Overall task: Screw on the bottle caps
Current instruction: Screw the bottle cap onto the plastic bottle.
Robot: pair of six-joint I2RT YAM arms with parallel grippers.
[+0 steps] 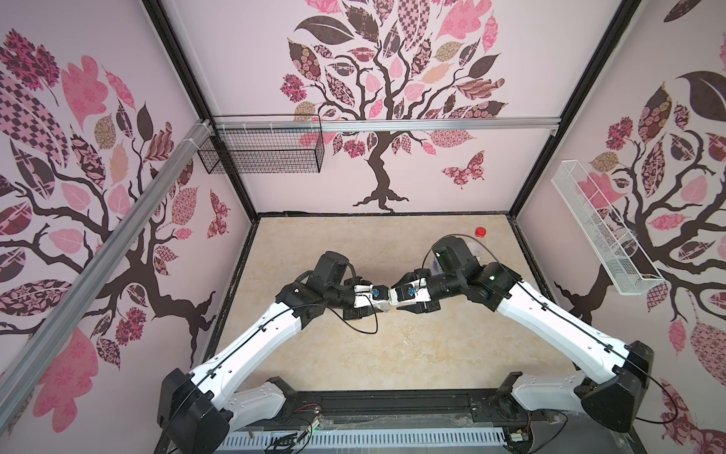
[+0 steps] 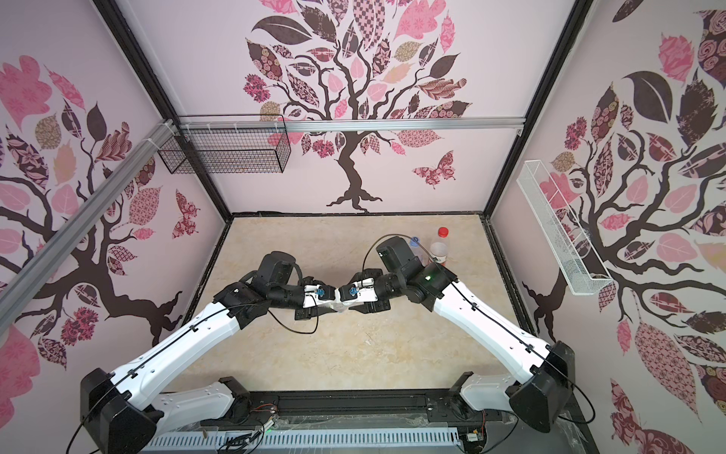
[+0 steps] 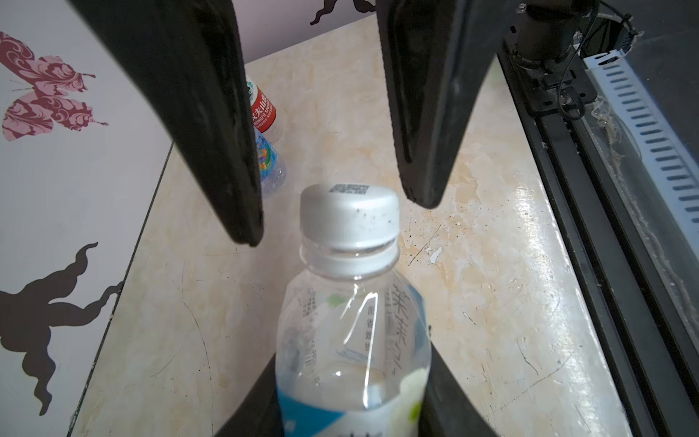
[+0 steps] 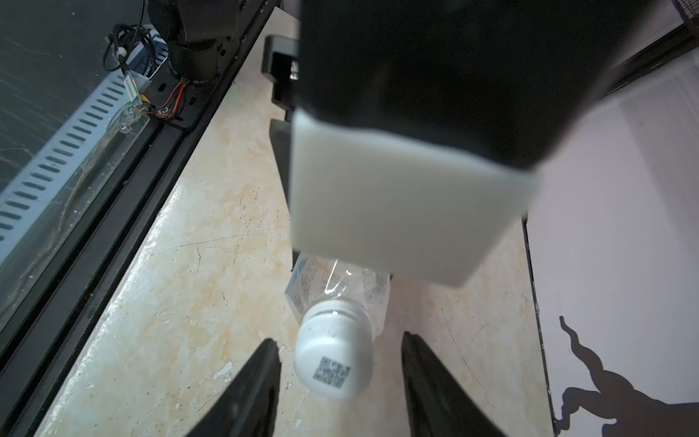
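White cap [image 3: 350,215] on bottle [image 3: 351,340], right gripper [image 4: 340,338] astride, seemingly clear.

Soft even light, fisheye edges, foregrnd blur

The white cap [image 4: 333,359], dark code on top, sits on the clear bottle [image 4: 355,289]. The fingers [image 4: 249,386] of the right gripper [image 4: 339,340] stand apart either side, clear of it.

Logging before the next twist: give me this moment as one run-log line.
left gripper: shut on white-green bottle | right gripper: open, astride white cap, not touching | white cap: on neck, tightness unclear
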